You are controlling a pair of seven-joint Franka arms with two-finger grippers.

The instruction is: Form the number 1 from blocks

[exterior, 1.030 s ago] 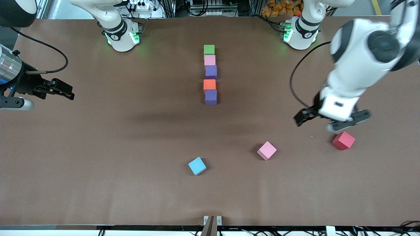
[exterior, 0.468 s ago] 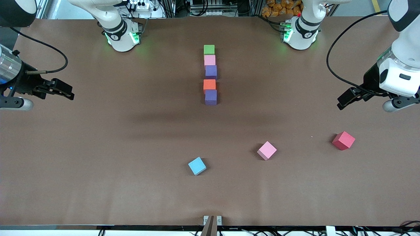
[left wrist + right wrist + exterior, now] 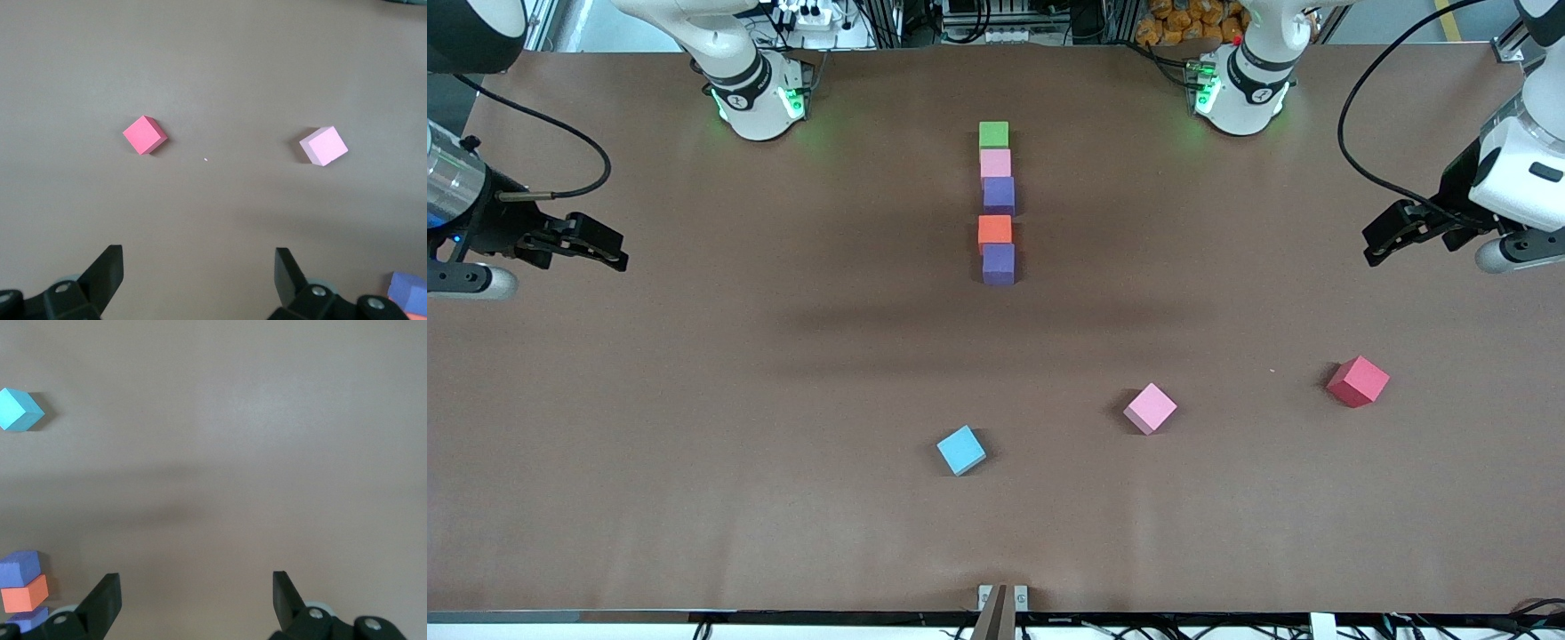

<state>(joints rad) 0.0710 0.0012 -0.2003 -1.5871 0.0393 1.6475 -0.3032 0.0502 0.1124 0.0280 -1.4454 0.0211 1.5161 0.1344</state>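
Note:
Five blocks form a line down the table's middle: green (image 3: 993,135), pink (image 3: 996,164), purple (image 3: 999,194), orange (image 3: 994,230) and a second purple block (image 3: 999,263). There is a small gap between the first purple and the orange. Nearer the camera lie three loose blocks: light blue (image 3: 961,450), pink (image 3: 1150,408) and red (image 3: 1358,381). My left gripper (image 3: 1383,238) hangs open and empty in the air at the left arm's end of the table; its wrist view shows the red block (image 3: 145,135) and the pink block (image 3: 323,146). My right gripper (image 3: 615,250) waits open and empty at the right arm's end.
The brown table (image 3: 694,427) carries only the blocks. Both arm bases stand along the edge farthest from the camera. The right wrist view shows the light blue block (image 3: 20,409) and the line's orange block (image 3: 25,593).
The left arm has swung away from above the red block, out toward its end of the table, with its gripper still open. The right arm and all blocks have stayed put.

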